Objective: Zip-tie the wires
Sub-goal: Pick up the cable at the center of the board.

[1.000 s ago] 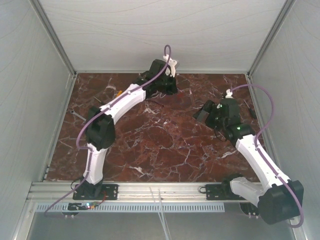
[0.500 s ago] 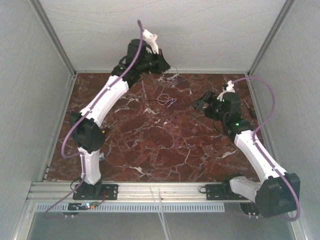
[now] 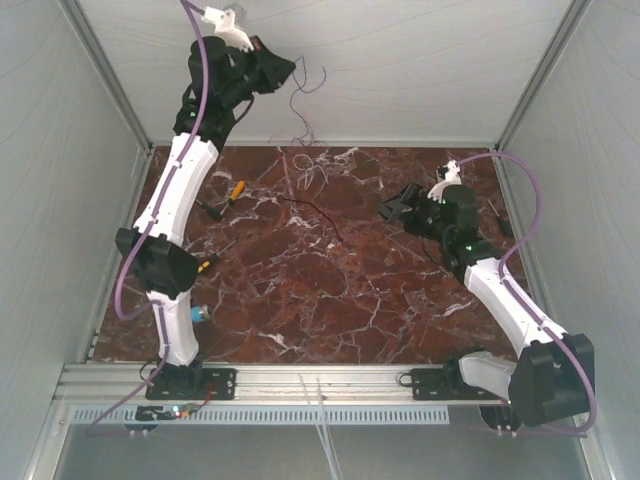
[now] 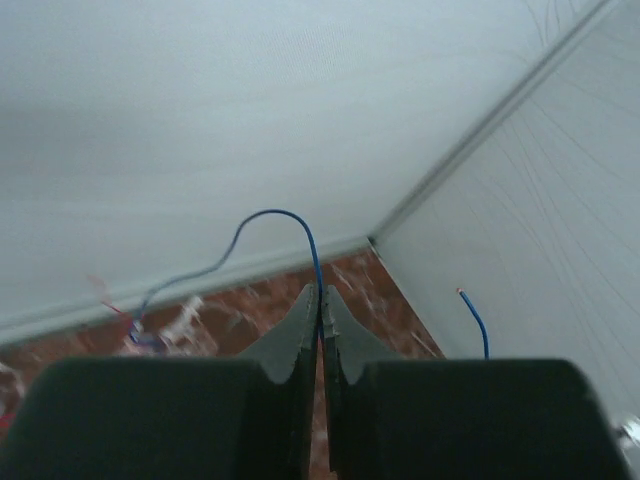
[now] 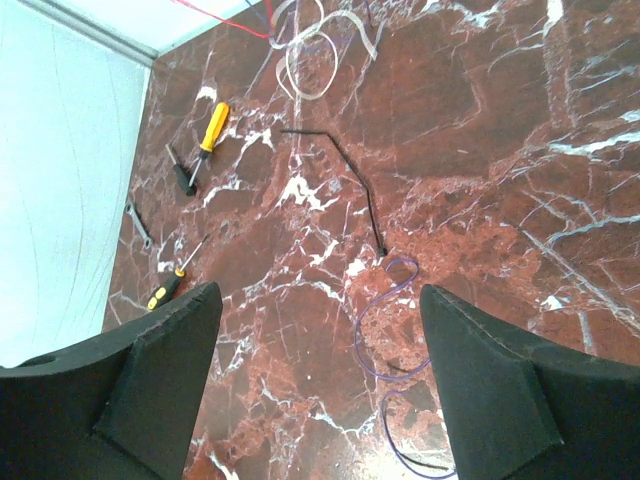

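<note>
My left gripper (image 3: 285, 68) is raised high against the back wall, shut on a thin blue strand (image 4: 318, 262) of the wires. More strands (image 3: 301, 104) dangle from it toward the table, where white loops (image 5: 309, 48) rest. A separate purple wire (image 5: 372, 322) lies on the marble under my right gripper (image 5: 318, 295), which hovers open and holds nothing. That gripper (image 3: 392, 208) sits right of centre in the top view. A black zip tie (image 5: 349, 186) lies bent on the table (image 3: 300, 300) between the white loops and the purple wire.
A yellow-handled screwdriver (image 5: 211, 126), a black tool (image 5: 180, 175), a small wrench (image 5: 139, 224) and a small screwdriver (image 5: 172, 283) lie near the left wall. White walls enclose the table on three sides. A blue-tipped item (image 3: 200, 313) sits by the left arm.
My left arm has swung up and to the left, from the far table edge to high on the back wall, pulling wire strands up with it. My right gripper has edged slightly left, still open.
</note>
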